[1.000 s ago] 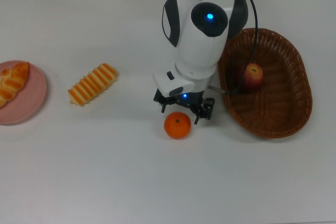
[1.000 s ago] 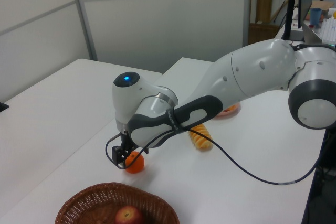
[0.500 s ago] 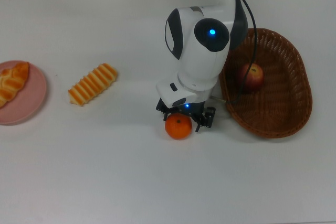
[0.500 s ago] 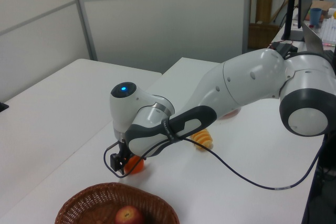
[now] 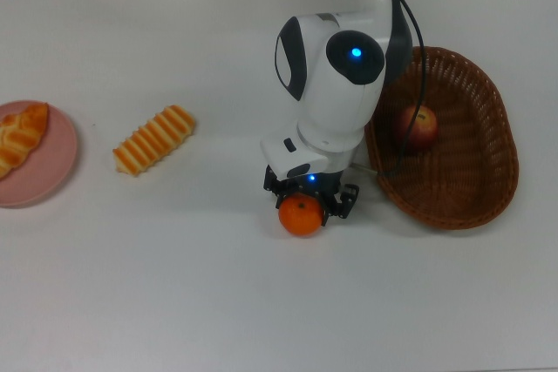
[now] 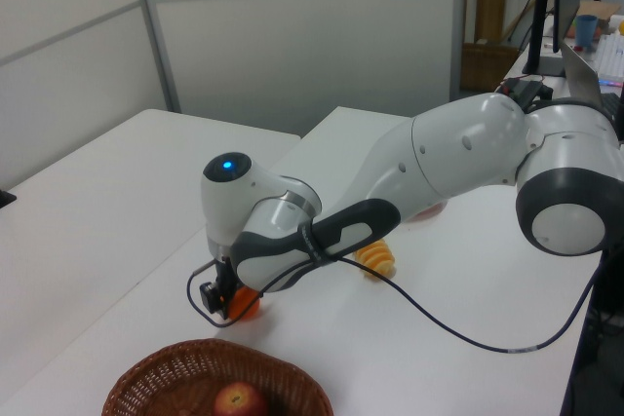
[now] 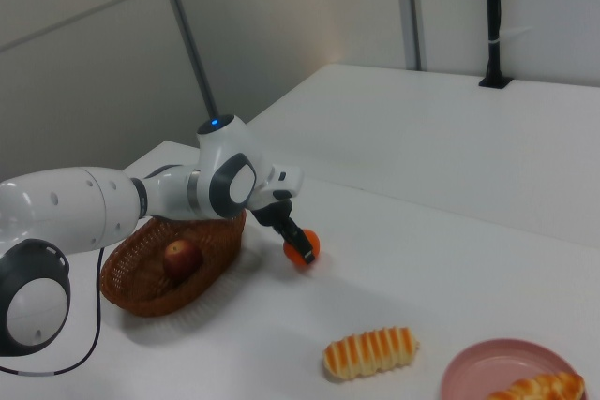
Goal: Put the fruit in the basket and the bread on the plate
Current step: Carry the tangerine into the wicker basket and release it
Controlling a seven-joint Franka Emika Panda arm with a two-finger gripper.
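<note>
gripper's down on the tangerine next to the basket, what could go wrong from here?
1. The gripper straddles the bright orange round tangerine; a round fruit may squirt out or roll across the white table if pinched off-centre.
2. The reddish-brown woven wicker basket rim sits close beside the arm; a low carry could clip it.
3. A drop could hit the dark red apple already inside.

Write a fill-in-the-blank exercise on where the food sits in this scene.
1. The apple lies inside the ____.
2. The braided loaf rests on the pink ____.
3. The end effector is down at the ____, which sits on the table.
4. The ridged roll lies on the ____, between plate and tangerine.

Missing words: basket; plate; tangerine; table
</note>
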